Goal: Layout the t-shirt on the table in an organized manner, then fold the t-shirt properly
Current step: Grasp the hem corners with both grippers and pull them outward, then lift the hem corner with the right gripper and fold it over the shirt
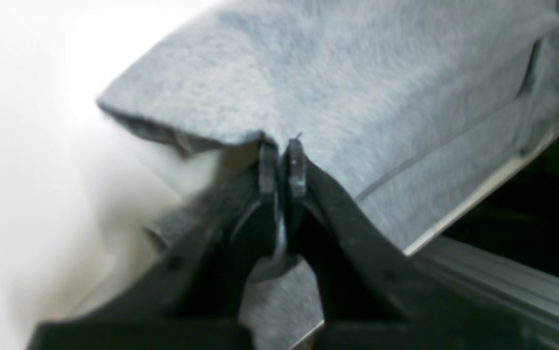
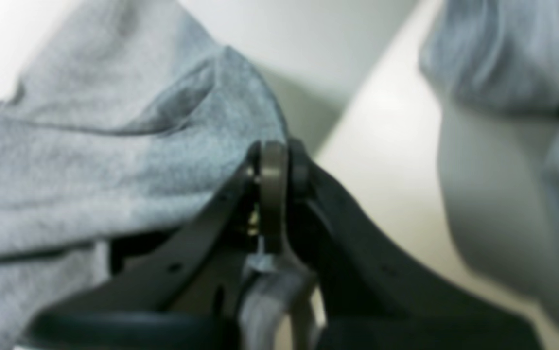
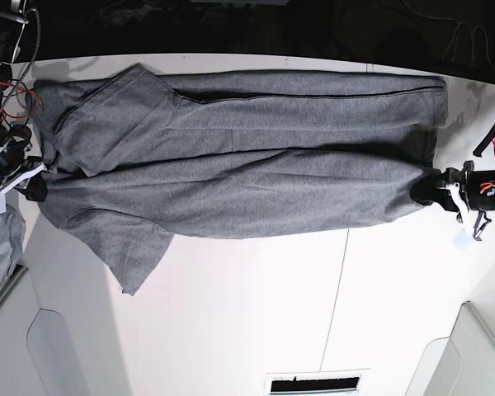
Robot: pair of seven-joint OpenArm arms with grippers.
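Observation:
The grey t-shirt (image 3: 231, 165) lies stretched lengthwise across the white table (image 3: 247, 322) in the base view, one sleeve (image 3: 136, 256) hanging toward the near side. My left gripper (image 3: 426, 191) is at the shirt's right end, shut on the fabric edge. In the left wrist view its fingertips (image 1: 282, 146) pinch the t-shirt (image 1: 357, 87), with cloth bunched between the fingers. My right gripper (image 3: 40, 183) is at the shirt's left end. Seen from the right wrist camera, it is shut (image 2: 279, 150) on a raised fold of the t-shirt (image 2: 90, 160).
A thin dark seam (image 3: 338, 297) crosses the table. A second bundle of grey cloth (image 3: 0, 247) sits at the far left edge. A slotted vent (image 3: 318, 384) lies at the near edge. A metal rail (image 1: 503, 287) runs along the table edge beside the left gripper.

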